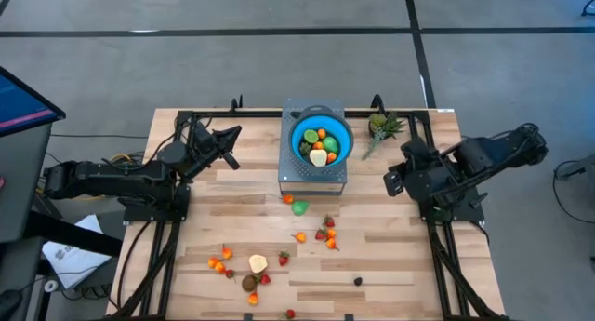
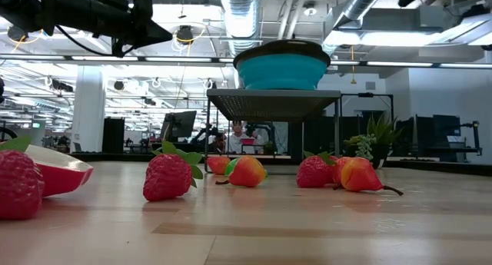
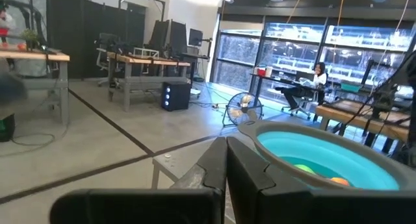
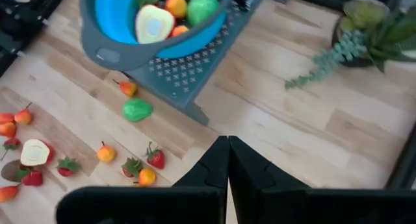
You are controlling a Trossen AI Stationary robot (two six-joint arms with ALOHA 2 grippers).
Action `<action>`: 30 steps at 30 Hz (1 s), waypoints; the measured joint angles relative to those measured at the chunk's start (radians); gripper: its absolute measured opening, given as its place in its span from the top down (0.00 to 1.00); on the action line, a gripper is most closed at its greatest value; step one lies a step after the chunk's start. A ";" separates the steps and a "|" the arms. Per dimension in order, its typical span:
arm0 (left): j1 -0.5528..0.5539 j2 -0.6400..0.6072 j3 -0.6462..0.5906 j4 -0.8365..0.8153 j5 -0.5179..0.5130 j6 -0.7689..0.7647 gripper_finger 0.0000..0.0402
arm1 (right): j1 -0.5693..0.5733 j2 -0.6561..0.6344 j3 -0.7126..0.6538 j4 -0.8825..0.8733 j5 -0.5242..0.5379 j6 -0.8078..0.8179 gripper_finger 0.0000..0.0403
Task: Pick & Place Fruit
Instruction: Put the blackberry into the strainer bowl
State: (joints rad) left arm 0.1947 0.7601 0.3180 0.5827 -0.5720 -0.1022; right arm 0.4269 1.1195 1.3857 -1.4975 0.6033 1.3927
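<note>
The left gripper (image 1: pixel 232 132) is up in the air with its two fingers pressed together, and it holds nothing. The blue bowl (image 1: pixel 322 140) is just past its tip, sitting on a gray metal stand (image 1: pixel 313 177). In the left wrist view the fingers (image 3: pixel 227 165) make one dark wedge, and the bowl rim (image 3: pixel 325 152) is right in front of them. Some of the fruit (image 1: pixel 320 146) is already inside the bowl: green, orange and a pale yellow piece. The right gripper (image 1: pixel 391 182) is on the other side of the stand, also pressed shut and holding nothing. In the right wrist view its fingers (image 4: pixel 229 162) point down at the wooden table (image 1: pixel 400 256), with the bowl (image 4: pixel 110 19) ahead of them. A little potted plant (image 1: pixel 381 126) stands near this gripper, beside the stand. Most of the other fruit lies on the table, away from both grippers. A green fruit (image 1: pixel 298 207) lies just in front of the stand. Red strawberries and small orange pieces (image 1: pixel 326 234) sit a bit farther out. More pieces, with a cut apple half (image 1: pixel 257 263), lie near the table's front edge. One small dark piece (image 1: pixel 358 281) lies alone.
</note>
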 joint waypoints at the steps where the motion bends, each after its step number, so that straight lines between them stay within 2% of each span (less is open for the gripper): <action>1: 0.000 0.000 0.000 0.000 0.000 -0.011 1.00 | 0.010 0.000 0.000 -0.011 0.000 0.020 1.00; 13: 0.000 0.000 0.000 -0.004 0.000 -0.010 1.00 | 0.121 0.018 0.000 -0.049 0.000 0.203 1.00; 22: 0.000 0.000 0.000 -0.007 0.000 -0.009 1.00 | 0.186 0.123 0.000 -0.063 -0.002 0.267 1.00; 30: 0.000 0.000 0.000 -0.007 0.000 -0.008 1.00 | 0.209 0.224 0.000 -0.060 -0.008 0.426 1.00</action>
State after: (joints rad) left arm 0.1947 0.7601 0.3180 0.5758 -0.5719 -0.1101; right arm 0.6357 1.3439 1.3857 -1.5574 0.5949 1.8192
